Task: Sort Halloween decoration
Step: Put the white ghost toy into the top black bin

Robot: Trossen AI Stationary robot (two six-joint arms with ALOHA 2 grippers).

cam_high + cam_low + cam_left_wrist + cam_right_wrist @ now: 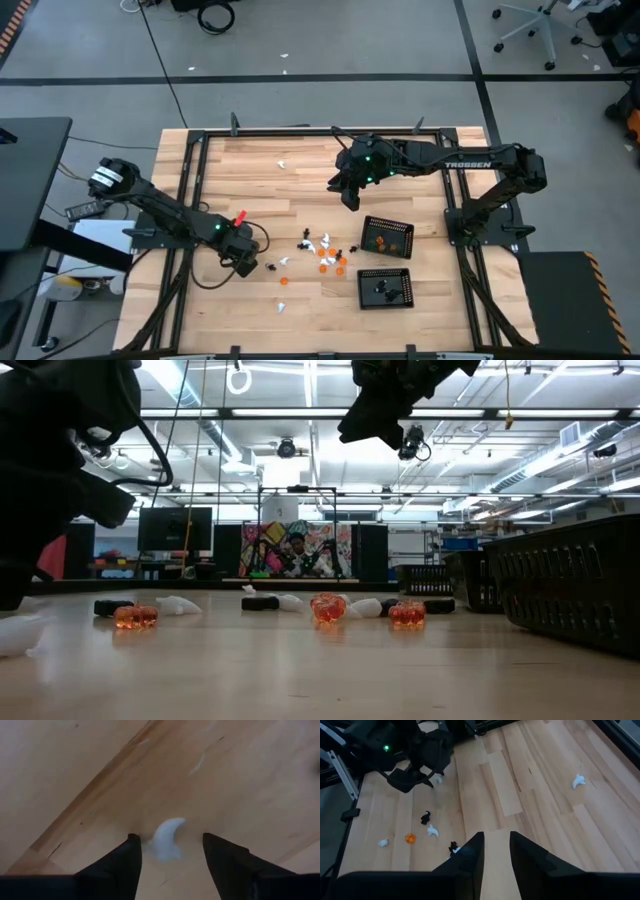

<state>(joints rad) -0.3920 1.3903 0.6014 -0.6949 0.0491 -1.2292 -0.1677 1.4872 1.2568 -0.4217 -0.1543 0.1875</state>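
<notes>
On the left of the wooden surface [260,190], the left end effector [243,262] sits low with its fingers [117,870] spread on either side of a white ghost figure [166,839], which lies flat between them without touching; its curved tail points away from the wrist, its long axis running along the fingers. The left wrist view shows this most clearly. At mid-surface, the high view shows scattered white, orange and black figures [322,255]. Farther right, the right end effector [350,196] hovers high, fingers [470,857] slightly parted and holding nothing, above two black mesh trays [386,237]; one holds orange figures, the other black.
</notes>
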